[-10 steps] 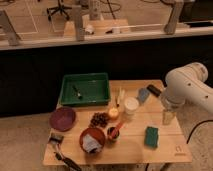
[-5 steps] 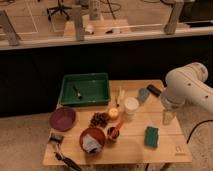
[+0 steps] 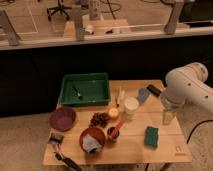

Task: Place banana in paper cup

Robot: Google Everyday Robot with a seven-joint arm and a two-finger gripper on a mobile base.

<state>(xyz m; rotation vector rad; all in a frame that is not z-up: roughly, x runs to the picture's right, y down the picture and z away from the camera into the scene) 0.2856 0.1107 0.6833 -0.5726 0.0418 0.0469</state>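
The banana [image 3: 120, 97] is a slim pale yellow fruit lying on the wooden table [image 3: 165, 150], just right of the green tray. The white paper cup [image 3: 131, 106] stands upright right beside it, toward the front right. My white arm [image 3: 187, 89] reaches in from the right. Its gripper [image 3: 169, 116] hangs down over the table's right side, to the right of the cup and apart from it. The gripper stands open and holds nothing.
A green tray [image 3: 85, 100] holding a small utensil sits at the back left. In front are a purple bowl [image 3: 62, 118], a terracotta bowl [image 3: 92, 140], a dark cup with a red item [image 3: 114, 133], a round orange object [image 3: 113, 113], a dark cluster [image 3: 99, 119] and a green sponge [image 3: 151, 136].
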